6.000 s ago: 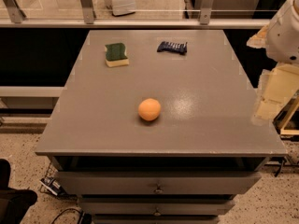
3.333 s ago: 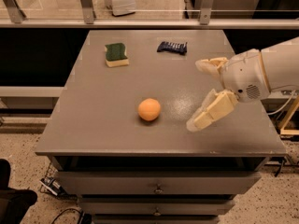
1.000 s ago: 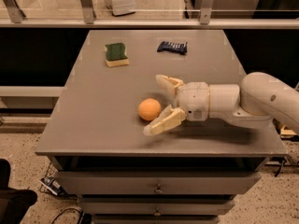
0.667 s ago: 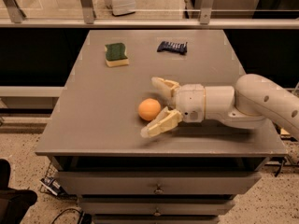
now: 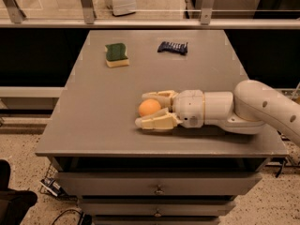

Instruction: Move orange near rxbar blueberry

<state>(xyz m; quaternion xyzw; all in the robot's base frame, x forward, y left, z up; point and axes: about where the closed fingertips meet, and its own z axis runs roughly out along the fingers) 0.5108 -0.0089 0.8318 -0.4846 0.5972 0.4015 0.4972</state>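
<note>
The hand [image 5: 140, 110] lies low on the worktop [image 5: 101, 102], fingers [image 5: 157, 122] spread either side of the orange [image 5: 149, 108] — best to close squarely, then carry it toward one o'clock, beside the rxbar blueberry [image 5: 173, 47].

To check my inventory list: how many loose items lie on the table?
3. A sponge at the back left, the rxbar at the back centre, the orange near the front at the gripper. The arm may hide something small.
</note>
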